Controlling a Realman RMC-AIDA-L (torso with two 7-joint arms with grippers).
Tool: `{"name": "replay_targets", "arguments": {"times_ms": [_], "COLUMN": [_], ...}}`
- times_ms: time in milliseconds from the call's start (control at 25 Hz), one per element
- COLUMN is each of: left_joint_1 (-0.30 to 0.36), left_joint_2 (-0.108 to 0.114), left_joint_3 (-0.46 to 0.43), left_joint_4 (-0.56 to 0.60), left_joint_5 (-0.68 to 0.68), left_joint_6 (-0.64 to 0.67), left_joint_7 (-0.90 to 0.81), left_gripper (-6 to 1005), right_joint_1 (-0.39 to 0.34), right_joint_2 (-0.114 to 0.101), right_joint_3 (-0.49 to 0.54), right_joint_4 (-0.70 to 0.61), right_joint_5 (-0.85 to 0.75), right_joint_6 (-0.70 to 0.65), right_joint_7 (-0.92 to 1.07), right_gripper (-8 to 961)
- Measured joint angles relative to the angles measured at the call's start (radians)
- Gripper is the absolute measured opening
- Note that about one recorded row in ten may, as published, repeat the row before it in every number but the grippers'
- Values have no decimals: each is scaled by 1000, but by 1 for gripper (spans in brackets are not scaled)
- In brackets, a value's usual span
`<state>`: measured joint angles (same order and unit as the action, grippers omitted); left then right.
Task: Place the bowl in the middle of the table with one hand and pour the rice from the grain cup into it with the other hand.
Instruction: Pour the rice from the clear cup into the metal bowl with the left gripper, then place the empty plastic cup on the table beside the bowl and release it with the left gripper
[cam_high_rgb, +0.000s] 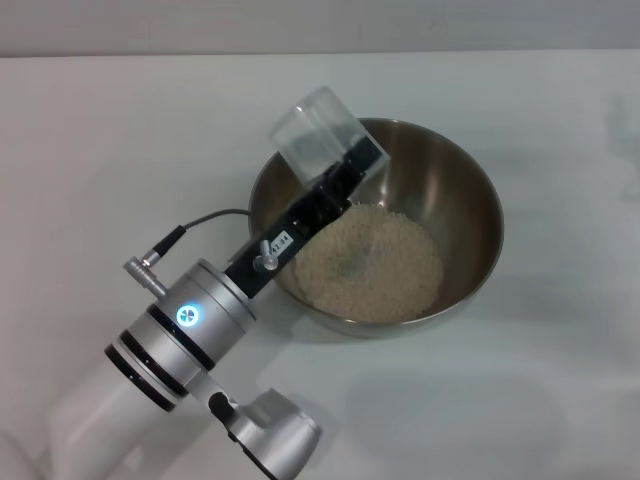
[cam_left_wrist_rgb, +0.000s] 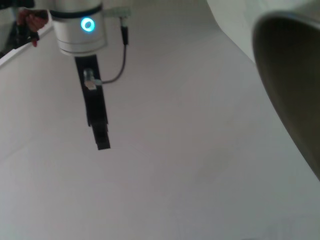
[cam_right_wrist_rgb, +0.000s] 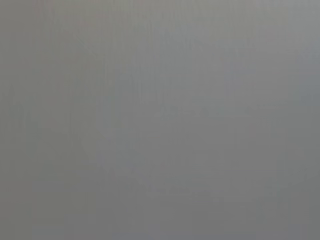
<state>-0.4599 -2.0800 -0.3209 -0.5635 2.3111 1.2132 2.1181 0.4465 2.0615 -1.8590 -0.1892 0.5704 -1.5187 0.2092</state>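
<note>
- Left gripper (cam_high_rgb: 340, 165) clamps tipped grain cup (cam_high_rgb: 318, 132) over bowl (cam_high_rgb: 470, 200); rice (cam_high_rgb: 368, 262) heaped inside.
- Pour looks done; next: right cup, withdraw.
- Right gripper empty, above table.

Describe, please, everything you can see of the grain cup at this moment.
The grain cup is a small, clear, slightly frosted plastic cup with a squarish shape. It looks empty and is tipped over above the far-left rim of the bowl, mouth turned down toward it. The left gripper is shut on it and holds it off the table. The rice lies heaped in the bowl. No handle is visible.
</note>
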Motion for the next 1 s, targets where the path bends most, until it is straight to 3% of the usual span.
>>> {"name": "replay_targets", "arguments": {"times_ms": [280,320,400,600,840,1000], "left_joint_1": [27,47,54,82,47,23], "left_joint_2": [0,0,0,0,0,0], "left_joint_3": [-87,-151,-178,-315,-334,-344], "left_joint_4": [-37,-62,-72,-99,53,125], "left_joint_5": [-5,-6,-8,-120,-262,-312], "left_joint_6": [28,41,45,44,-29,-141], "left_joint_7": [-264,-457,-541,-1110,-1721,-1923], "left_gripper": [14,14,15,15,15,15], "right_joint_1": [3,4,7,11,22,27], "right_joint_2": [-2,-2,-3,-4,-4,-3], "right_joint_3": [0,0,0,0,0,-2], "right_joint_4": [2,2,2,4,4,3], "right_joint_5": [0,0,0,0,0,0], "right_joint_6": [5,8,17,27,38,41], "right_joint_7": [2,2,3,4,4,4], "right_gripper": [458,459,460,462,464,466]}}
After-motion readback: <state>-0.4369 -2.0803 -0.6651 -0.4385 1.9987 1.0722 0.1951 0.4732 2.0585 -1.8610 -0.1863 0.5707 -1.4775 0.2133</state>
